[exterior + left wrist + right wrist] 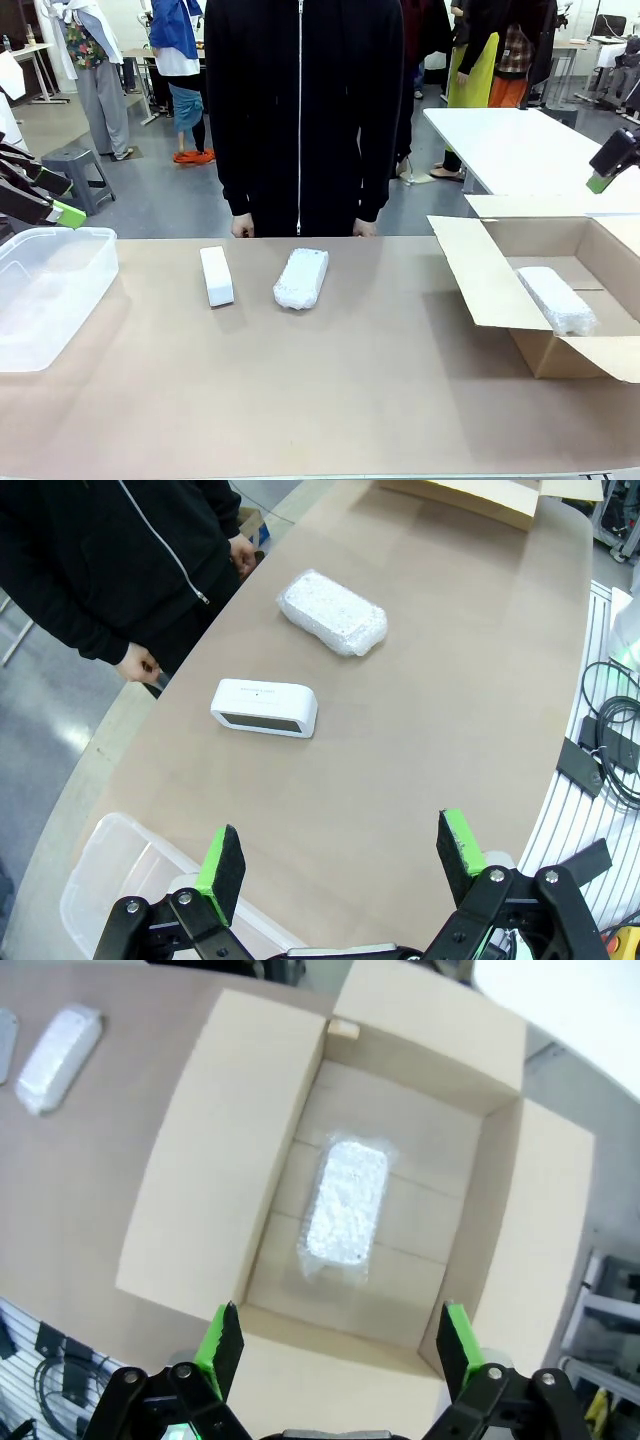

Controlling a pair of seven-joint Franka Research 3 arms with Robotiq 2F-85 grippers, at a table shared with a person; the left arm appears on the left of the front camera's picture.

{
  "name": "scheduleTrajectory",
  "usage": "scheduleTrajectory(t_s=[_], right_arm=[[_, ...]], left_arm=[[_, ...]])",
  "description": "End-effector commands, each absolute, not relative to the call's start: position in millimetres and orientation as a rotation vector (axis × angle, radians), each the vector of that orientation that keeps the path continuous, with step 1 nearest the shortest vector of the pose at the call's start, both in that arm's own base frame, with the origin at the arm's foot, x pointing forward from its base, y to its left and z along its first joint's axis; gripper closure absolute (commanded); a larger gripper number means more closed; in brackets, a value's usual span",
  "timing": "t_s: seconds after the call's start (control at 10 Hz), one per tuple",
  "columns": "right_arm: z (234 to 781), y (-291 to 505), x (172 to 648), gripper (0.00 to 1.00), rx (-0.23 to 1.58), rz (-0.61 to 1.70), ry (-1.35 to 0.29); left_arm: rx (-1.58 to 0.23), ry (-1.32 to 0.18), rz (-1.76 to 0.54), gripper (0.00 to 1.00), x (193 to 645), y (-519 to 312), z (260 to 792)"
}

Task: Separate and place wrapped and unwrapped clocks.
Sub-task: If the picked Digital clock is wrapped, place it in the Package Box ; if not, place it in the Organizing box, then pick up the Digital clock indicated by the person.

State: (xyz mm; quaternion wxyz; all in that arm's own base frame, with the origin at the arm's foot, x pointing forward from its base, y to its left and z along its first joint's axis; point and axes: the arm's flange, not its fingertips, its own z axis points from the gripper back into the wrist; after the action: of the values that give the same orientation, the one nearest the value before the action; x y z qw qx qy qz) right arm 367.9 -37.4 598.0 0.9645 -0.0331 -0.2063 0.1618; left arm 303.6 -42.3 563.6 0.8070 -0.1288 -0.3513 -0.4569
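- Left gripper (pixel 340 858): fingers spread wide with nothing between them, hanging over the near rim of the clear plastic bin (pixel 110 865), lower left of the left wrist view.
- Right gripper (pixel 338 1348): fingers likewise apart and empty, poised above the open cardboard box (pixel 230 1150).
- One wrapped clock (pixel 346 1208) lies flat on the box floor, centre of the right wrist view.
- Second wrapped clock (pixel 301 278) lies on the table (pixel 330 400), centre of the front view. The unwrapped clock (pixel 216 276) is near it to the left, not touching.
- Person (pixel 300 110) stands at the far edge, hands low by the table rim.
- Judgement: one of three sorted. The bin looks meant for the unwrapped clock.
- Risk: the two clocks lie close, so wide-open fingers descending on one may nudge the other.
- Risk: bubble wrap yields and slides, so an off-centre pinch could let the bundle twist or drop.
- Risk: the smooth white casing offers little friction, so a shallow grip may slip.
- Risk: the box's outspread left flap could snag a carried bundle.
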Motion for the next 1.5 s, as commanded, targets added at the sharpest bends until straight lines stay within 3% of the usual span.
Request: scheduleTrajectory(t_s=[0.0, 1.4], right_arm=[[588.4, -29.3, 375.0, 0.00, -0.058, 0.327, -0.395], [598.0, -37.4, 367.9, 0.00, -0.067, 0.327, -0.417]], left_arm=[[-0.292, -0.754, -0.984, 0.00, 304.1, -42.1, 562.7], [-0.292, -0.754, -0.984, 0.00, 304.1, -42.1, 562.7]])
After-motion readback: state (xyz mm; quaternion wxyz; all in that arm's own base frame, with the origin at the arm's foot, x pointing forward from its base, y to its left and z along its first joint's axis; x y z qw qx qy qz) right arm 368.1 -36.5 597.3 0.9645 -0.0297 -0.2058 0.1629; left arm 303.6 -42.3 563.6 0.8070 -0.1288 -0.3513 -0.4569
